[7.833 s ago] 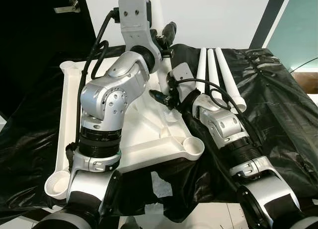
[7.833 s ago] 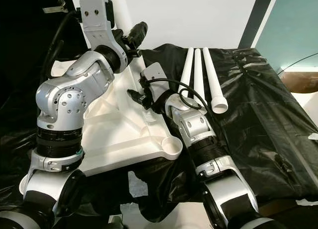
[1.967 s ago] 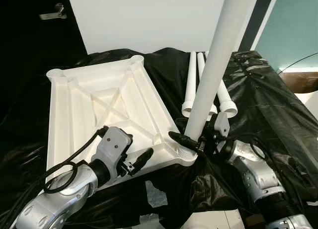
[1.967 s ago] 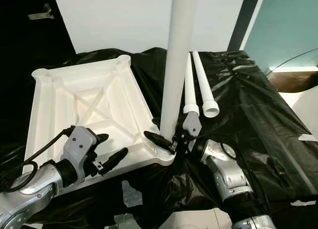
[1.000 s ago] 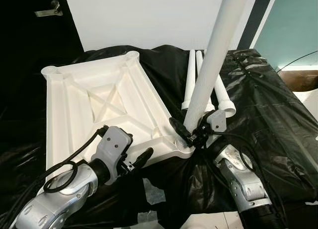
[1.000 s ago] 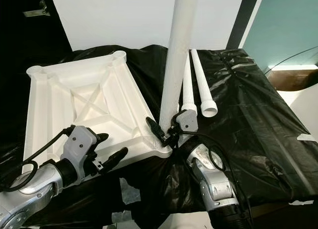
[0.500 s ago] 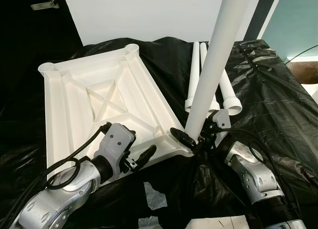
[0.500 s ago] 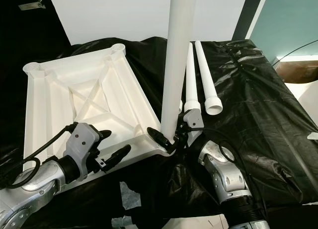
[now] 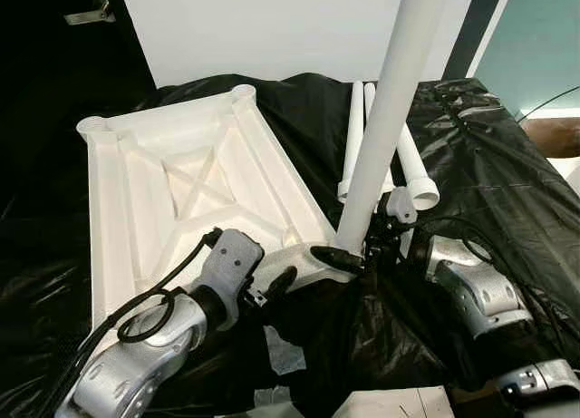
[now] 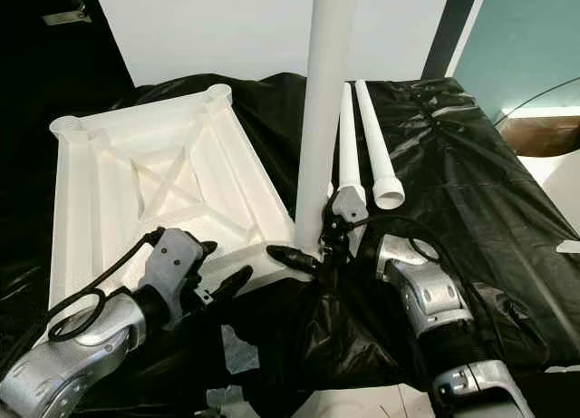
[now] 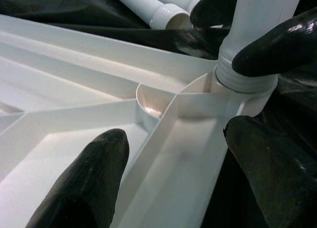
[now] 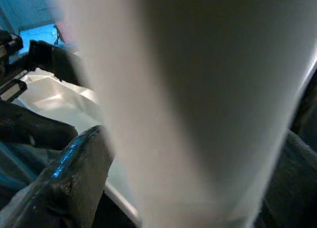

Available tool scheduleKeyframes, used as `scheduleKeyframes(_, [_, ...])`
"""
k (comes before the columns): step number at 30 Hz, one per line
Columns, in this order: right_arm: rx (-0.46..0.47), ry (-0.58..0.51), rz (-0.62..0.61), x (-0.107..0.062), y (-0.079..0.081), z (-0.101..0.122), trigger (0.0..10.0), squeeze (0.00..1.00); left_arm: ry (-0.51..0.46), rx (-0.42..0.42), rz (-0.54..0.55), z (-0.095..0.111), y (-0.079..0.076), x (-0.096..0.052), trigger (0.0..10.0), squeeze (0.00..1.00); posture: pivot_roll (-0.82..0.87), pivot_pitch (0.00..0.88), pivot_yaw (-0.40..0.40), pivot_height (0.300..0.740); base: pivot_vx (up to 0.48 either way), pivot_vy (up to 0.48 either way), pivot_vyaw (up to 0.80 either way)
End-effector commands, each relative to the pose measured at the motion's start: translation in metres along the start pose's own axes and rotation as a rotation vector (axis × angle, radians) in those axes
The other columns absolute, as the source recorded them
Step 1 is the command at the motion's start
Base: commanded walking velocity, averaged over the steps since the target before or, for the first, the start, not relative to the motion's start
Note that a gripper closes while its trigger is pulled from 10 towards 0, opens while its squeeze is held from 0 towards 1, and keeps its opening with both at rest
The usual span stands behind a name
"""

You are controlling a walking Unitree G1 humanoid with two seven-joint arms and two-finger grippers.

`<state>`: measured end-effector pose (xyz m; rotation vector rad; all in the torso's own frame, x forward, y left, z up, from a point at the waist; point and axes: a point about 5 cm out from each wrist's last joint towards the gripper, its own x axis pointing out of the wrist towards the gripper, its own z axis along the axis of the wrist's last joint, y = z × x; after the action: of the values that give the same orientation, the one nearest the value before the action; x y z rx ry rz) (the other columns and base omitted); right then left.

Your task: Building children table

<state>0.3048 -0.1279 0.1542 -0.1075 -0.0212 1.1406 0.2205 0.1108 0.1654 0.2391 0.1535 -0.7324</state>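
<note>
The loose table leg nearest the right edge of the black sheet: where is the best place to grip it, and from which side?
Grip the loose leg mid-shaft, from above, the tool's fingers astride it. It lies flat on the black sheet; its right side is free, while another leg lies close on its left. The shaft is slimmer than the flared open end.
</note>
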Motion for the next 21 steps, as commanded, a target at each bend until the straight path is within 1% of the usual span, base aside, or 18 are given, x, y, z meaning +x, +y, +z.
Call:
scheduleKeyframes(1, [-0.012,0.015,0.020,0.003,-0.002,-0.001,10.0,0.00,0.008,0.009,0.085,-0.006,0.001,0.003,10.0,0.00,0.17,0.058,-0.013,0.740,0.000,0.000,0.00])
scheduleKeyframes(2, [-0.020,0.025,0.026,0.003,-0.005,-0.002,4.3,0.00,0.009,0.013,0.113,-0.009,0.001,0.005,10.0,0.00,0.17,0.058,-0.013,0.740,0.000,0.000,0.00])
scheduleKeyframes(3, [-0.020,0.025,0.026,0.003,-0.005,-0.002,4.3,0.00,0.009,0.013,0.113,-0.009,0.001,0.005,10.0,0.00,0.17,0.058,-0.013,0.740,0.000,0.000,0.00])
scheduleKeyframes(4, [-0.019,0.033,0.019,0.004,-0.007,-0.004,0.0,0.00,0.010,0.014,0.143,-0.012,0.002,0.007,10.0,0.00,0.17,0.059,-0.013,0.740,0.000,0.000,0.00])
scheduleKeyframes(8, [-0.009,0.034,-0.015,0.004,-0.011,-0.005,0.0,0.00,0.017,0.020,0.154,-0.015,0.001,0.008,10.0,0.00,0.17,0.059,-0.013,0.740,0.000,0.000,0.00])
scheduleKeyframes(9, [0.006,0.029,-0.027,0.005,-0.013,-0.005,0.0,0.00,0.015,0.026,0.155,-0.015,0.000,0.008,10.0,0.00,0.17,0.059,-0.013,0.740,0.000,0.000,0.00])
scheduleKeyframes(11, [0.028,0.018,-0.054,0.006,-0.011,-0.006,0.0,0.00,0.010,0.038,0.159,-0.013,0.001,0.008,10.0,0.00,0.17,0.062,-0.017,0.740,0.000,0.000,0.00])
scheduleKeyframes(14, [0.028,0.018,-0.054,0.006,-0.011,-0.006,0.0,0.00,0.010,0.038,0.159,-0.013,0.001,0.008,10.0,0.00,0.17,0.062,-0.017,0.740,0.000,0.000,0.00])
scheduleKeyframes(15, [0.010,0.017,-0.127,0.012,-0.009,-0.008,0.0,0.00,0.004,0.040,0.167,-0.012,0.003,0.009,10.0,0.00,0.17,0.063,-0.018,0.740,0.000,0.000,0.00])
scheduleKeyframes(16, [0.010,0.017,-0.127,0.012,-0.009,-0.008,0.0,0.00,0.004,0.040,0.167,-0.012,0.003,0.009,10.0,0.00,0.17,0.063,-0.018,0.740,0.000,0.000,0.00])
scheduleKeyframes(17, [0.009,0.031,-0.233,0.018,-0.006,-0.014,0.0,0.00,-0.002,0.040,0.175,-0.012,0.004,0.010,10.0,0.00,0.16,0.064,-0.022,0.740,0.000,0.000,0.00])
scheduleKeyframes(18, [0.009,0.031,-0.233,0.018,-0.006,-0.014,0.0,0.00,-0.002,0.040,0.175,-0.012,0.004,0.010,10.0,0.00,0.16,0.064,-0.022,0.740,0.000,0.000,0.00])
scheduleKeyframes(19, [0.011,0.040,-0.281,0.022,-0.004,-0.017,0.0,0.00,-0.004,0.040,0.180,-0.012,0.005,0.009,10.0,0.00,0.16,0.064,-0.022,0.740,0.000,0.000,0.00])
scheduleKeyframes(20, [0.011,0.040,-0.281,0.022,-0.004,-0.017,0.0,0.00,-0.004,0.040,0.180,-0.012,0.005,0.009,10.0,0.00,0.16,0.064,-0.022,0.740,0.000,0.000,0.00])
scheduleKeyframes(21, [0.026,0.035,-0.313,0.026,-0.003,-0.020,0.0,0.00,-0.008,0.039,0.185,-0.013,0.006,0.010,10.0,0.00,0.16,0.064,-0.022,0.740,0.000,0.000,0.00])
